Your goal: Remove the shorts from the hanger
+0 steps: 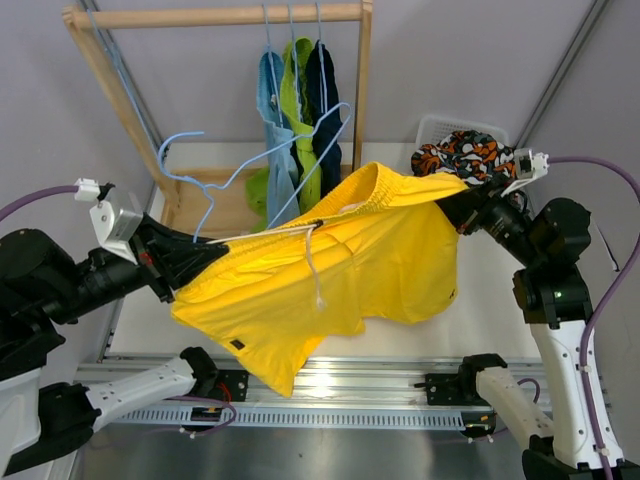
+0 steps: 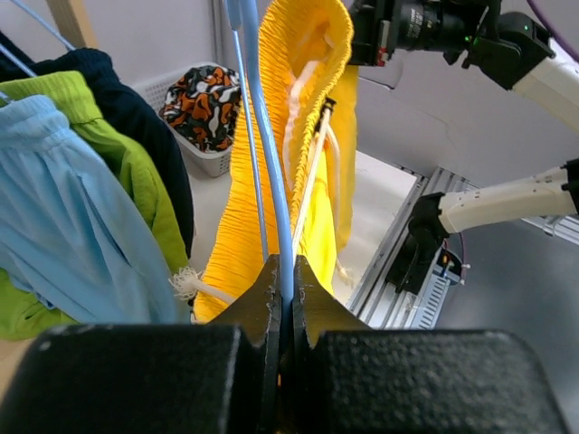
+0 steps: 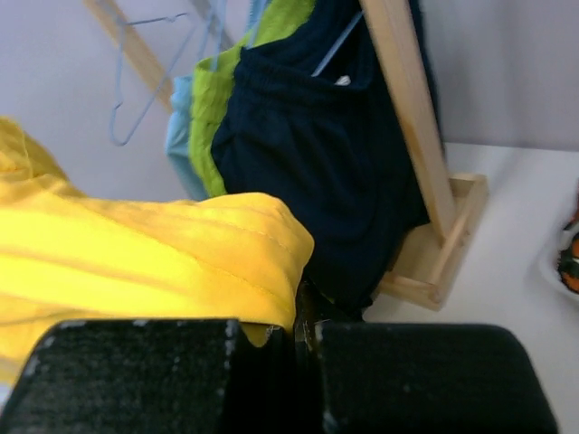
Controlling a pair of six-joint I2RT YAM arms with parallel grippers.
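The bright yellow shorts point(image 1: 340, 270) hang stretched in mid-air between my two arms, still threaded on a light blue wire hanger point(image 2: 274, 181). My left gripper point(image 1: 205, 250) is shut on the hanger's wire, which runs up from between its closed jaws point(image 2: 287, 276). My right gripper point(image 1: 462, 205) is shut on the yellow cloth below the waistband point(image 3: 136, 262) at the shorts' right end. Light blue shorts point(image 1: 274, 110), lime green shorts point(image 1: 298, 80) and dark navy shorts point(image 1: 324, 100) hang on the wooden rack point(image 1: 220, 16) behind.
A white basket point(image 1: 440, 128) at the back right holds the orange-black-white patterned shorts point(image 1: 462, 155). The rack's wooden post point(image 3: 407, 99) and base stand just behind the right gripper. A metal rail runs along the near table edge point(image 1: 330, 375).
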